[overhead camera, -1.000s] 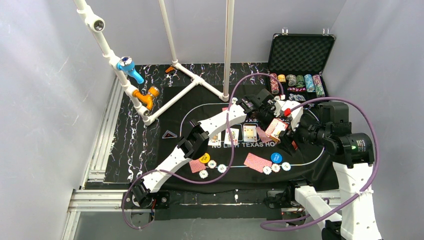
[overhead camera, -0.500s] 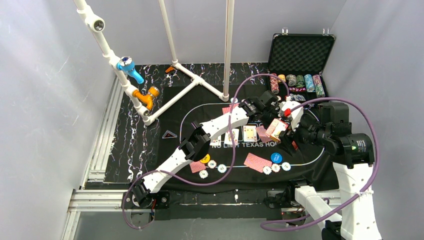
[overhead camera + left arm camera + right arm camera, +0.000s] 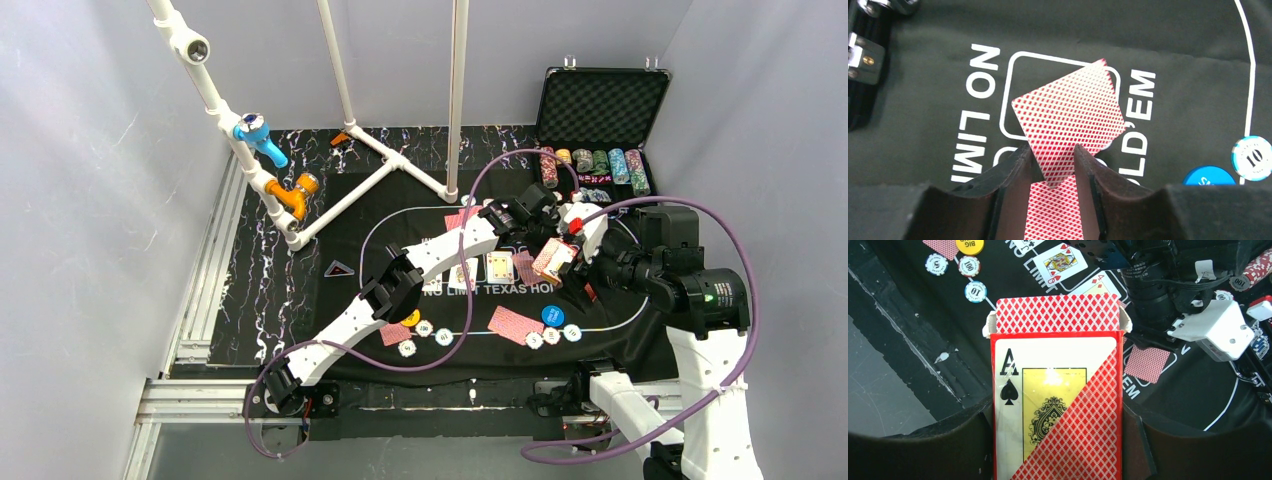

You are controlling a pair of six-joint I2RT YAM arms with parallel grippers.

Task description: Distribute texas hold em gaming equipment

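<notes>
Left gripper is way out over the far right side of the mat in the top view, right beside the right gripper, which has the deck box clamped and tipped up. The two wrists are nearly touching there, so that's your crowding problem. A row of face-up cards lies just left of them, and the blue disc and a face-down card sit nearer the bases. The open case is well behind.

From the left wrist, the jaws are narrow and pinching one red-backed card by its near end. The card hangs over an empty outlined slot printed on the mat, but it's cocked diagonally to that outline. I'd guess you need a wrist twist before you lower it. The blue disc and a "10" chip are off to the right, clear of the slot.

From the right wrist, the fingers are closed on both sides of the deck box, its flap open and red backs poking out the top. The left arm's wrist looms just past the box, so the left arm is the closer one to that slot.
</notes>
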